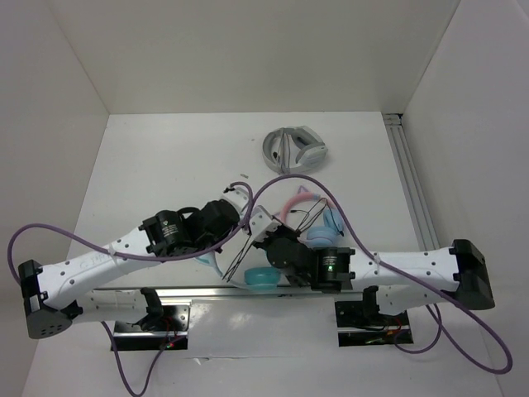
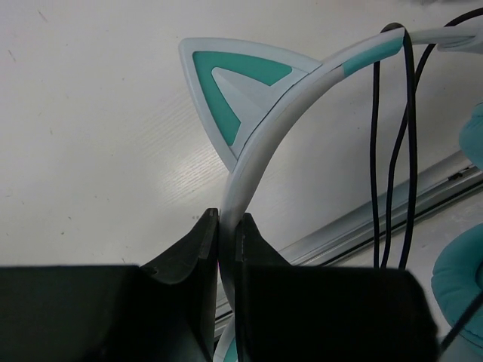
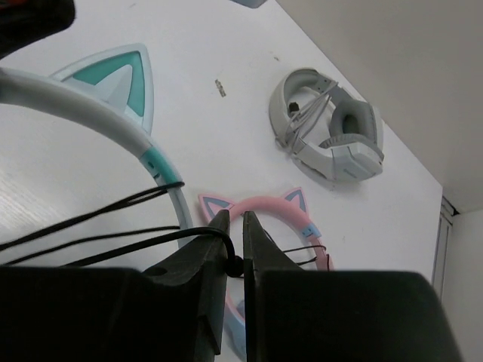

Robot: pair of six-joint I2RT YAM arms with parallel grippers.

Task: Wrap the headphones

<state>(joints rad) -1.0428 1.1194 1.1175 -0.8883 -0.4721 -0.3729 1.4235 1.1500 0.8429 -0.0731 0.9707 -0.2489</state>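
Your headphones (image 1: 263,277) sit at the near edge of the table (image 1: 165,165), in the gap between the two arms, with a teal earcup (image 2: 462,290) showing over the metal rail (image 2: 355,222) that runs along that edge; you cannot tell from these views whether the cup rests on anything. The pale headband (image 2: 260,147) arcs up from there, and one pointed cat ear (image 2: 235,87), pale with a teal inset, stands off its outer side. The thin black cable (image 2: 393,151) crosses the band in several strands next to a short teal section and hangs down from it. Your left gripper (image 2: 229,230) is clamped on the headband below the cat ear, with both fingers pressed flat against the band. Your right gripper (image 3: 235,237) has its fingers drawn almost together, and a strand of the cable runs into the narrow slot between them, so it looks pinched there. Just beyond the right gripper lies the pink-banded cat-ear pair (image 3: 266,205), flat on the table and close to your headphones. Farther back, well apart from both, lies the folded grey-white pair (image 3: 332,139).
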